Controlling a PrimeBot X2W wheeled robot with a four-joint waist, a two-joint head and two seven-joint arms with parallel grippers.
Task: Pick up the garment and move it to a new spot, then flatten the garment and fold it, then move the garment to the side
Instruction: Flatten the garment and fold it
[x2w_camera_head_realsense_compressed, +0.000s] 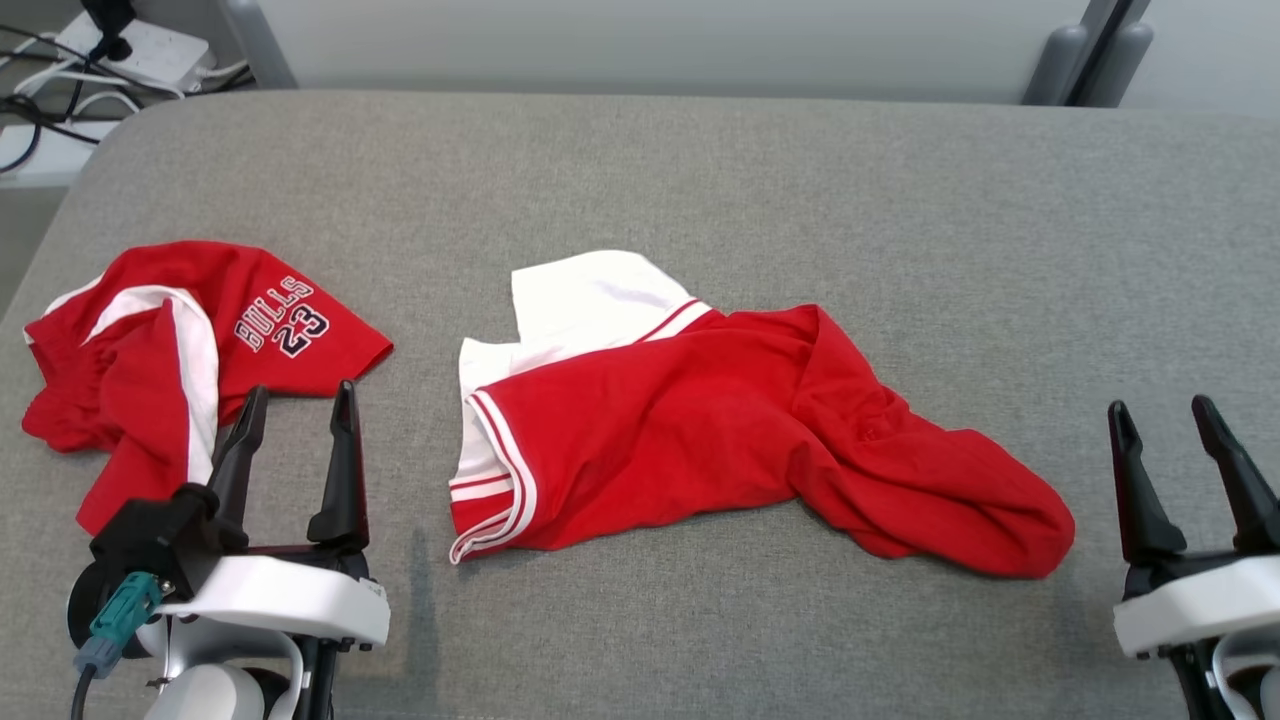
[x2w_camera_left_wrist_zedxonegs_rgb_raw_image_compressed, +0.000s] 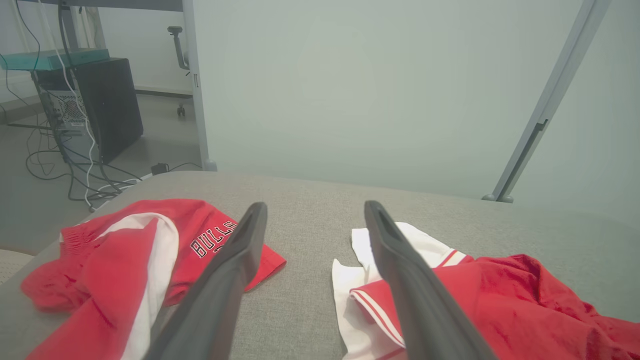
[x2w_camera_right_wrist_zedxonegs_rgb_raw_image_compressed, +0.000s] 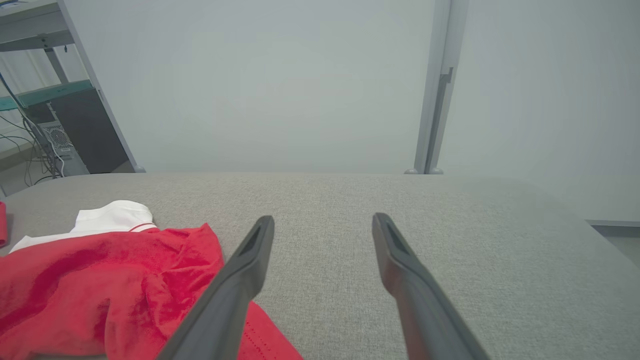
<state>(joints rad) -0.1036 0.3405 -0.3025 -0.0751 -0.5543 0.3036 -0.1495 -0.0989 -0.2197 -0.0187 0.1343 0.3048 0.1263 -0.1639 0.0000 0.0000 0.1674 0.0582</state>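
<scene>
A red-and-white garment (x2w_camera_head_realsense_compressed: 700, 430) lies crumpled around the middle of the grey fabric worktop (x2w_camera_head_realsense_compressed: 700, 170), somewhat closer to the near edge than to the far one. Its white part points toward the far edge and its striped hem faces the left edge. A bunched red fold trails off toward the right edge. In the left wrist view the garment (x2w_camera_left_wrist_zedxonegs_rgb_raw_image_compressed: 510, 295) sits just right of that hand's fingers, and in the right wrist view it (x2w_camera_right_wrist_zedxonegs_rgb_raw_image_compressed: 100, 280) sits to their left.

A pair of red shorts (x2w_camera_head_realsense_compressed: 150, 340) printed "BULLS 23" lies rumpled by the left edge, apart from the garment, with bare worktop between them.

The left hand (x2w_camera_head_realsense_compressed: 302, 390) hovers near the near-left corner, fingers spread and pinching nothing; its tips overlap the shorts' near side in the head view. The right hand (x2w_camera_head_realsense_compressed: 1158, 405) is by the near-right corner, also spread and empty, just beside the garment's red fold but not touching it.

Beyond the far-left corner, cables and a white power strip (x2w_camera_head_realsense_compressed: 130, 45) lie on the floor.
</scene>
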